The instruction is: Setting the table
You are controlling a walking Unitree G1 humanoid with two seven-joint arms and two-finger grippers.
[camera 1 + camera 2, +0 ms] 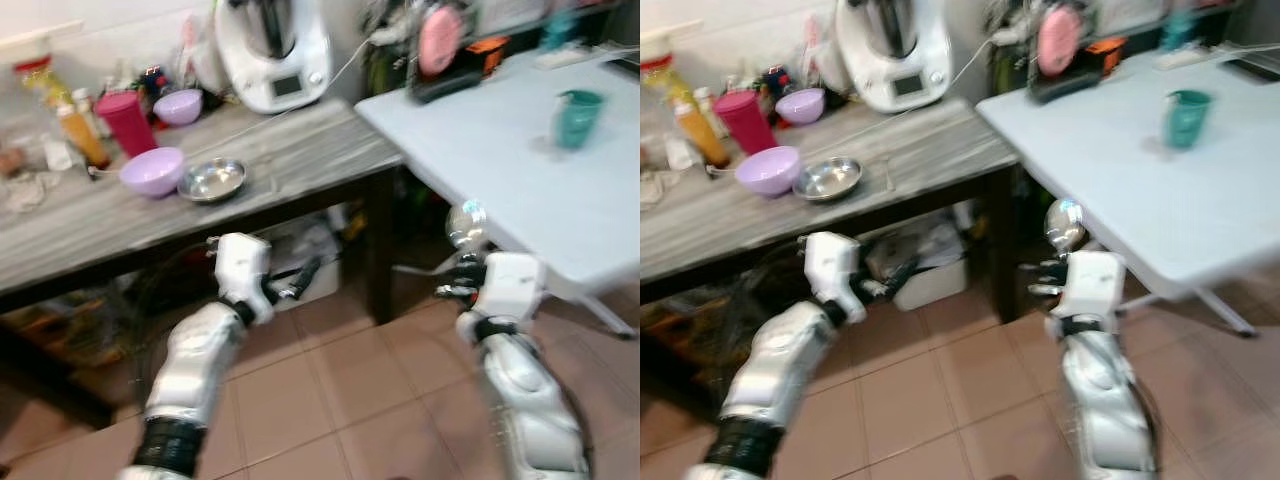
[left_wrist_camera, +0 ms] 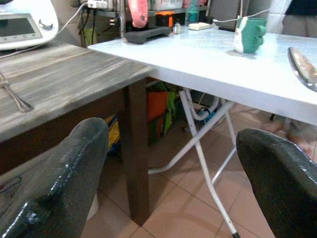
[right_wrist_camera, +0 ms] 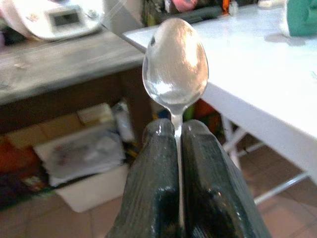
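A: Entry, table setting. A spoon [image 3: 175, 62] was seen pinched by its handle between the two black fingers of the right gripper [image 3: 177, 130], which were pressed together with only the thin handle between them. The bowl of the spoon was held pointing up, clear of the fingers, probably so that it could be laid down without the pads fouling the surface.

B: Position of the gripper was to be noted.

A: It was recorded just off the near edge of the white folding table [image 1: 500, 150], low, at about the height of the tabletop, with tiled floor beneath. No contact with the table was observed.

B: And the left gripper [image 1: 292, 285]?

A: It was held out in front of the wooden table [image 1: 290, 150], fingers spread wide, nothing between them. It was judged to be kept free as a spare.

B: What was already on the white table?

A: A teal cup [image 1: 577, 117] was noted standing far right, well apart from the spoon. On the wooden table a purple bowl [image 1: 152, 170] and a steel dish [image 1: 212, 180] lay just beside each other, left there unplaced. The views were blurred, so finer detail was not logged.
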